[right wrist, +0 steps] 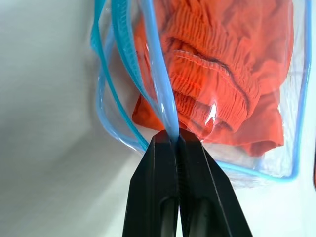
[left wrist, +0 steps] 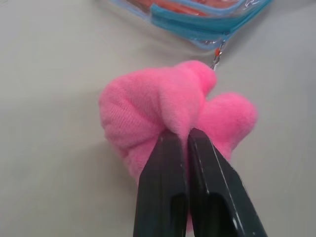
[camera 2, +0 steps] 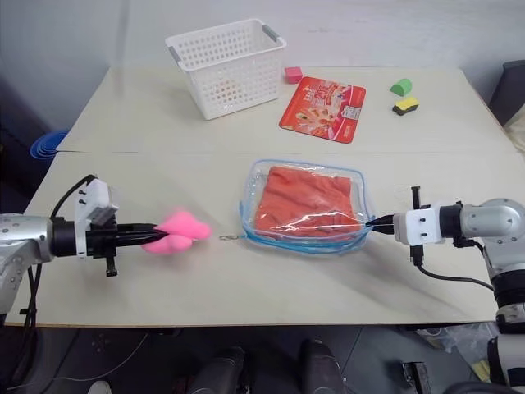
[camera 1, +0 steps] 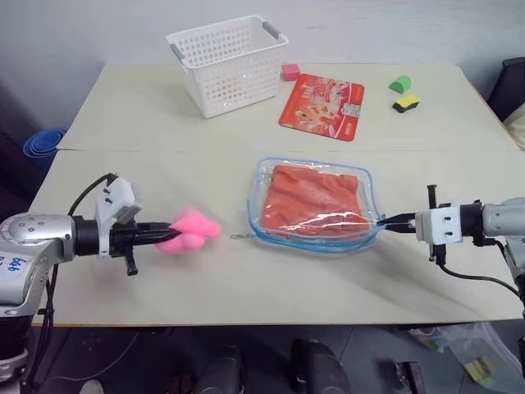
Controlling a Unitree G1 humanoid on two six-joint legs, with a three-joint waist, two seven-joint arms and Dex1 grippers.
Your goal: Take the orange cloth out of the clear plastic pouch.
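While still pouched, one orange cloth (camera 1: 315,199).

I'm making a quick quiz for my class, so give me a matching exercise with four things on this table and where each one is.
Things:
1 orange cloth
2 pink plush toy
3 white basket
4 green block

Places:
A far right of the table
B inside the clear plastic pouch
C pinched by the left gripper
D far side, beside the red packet

Pairs: 1-B, 2-C, 3-D, 4-A
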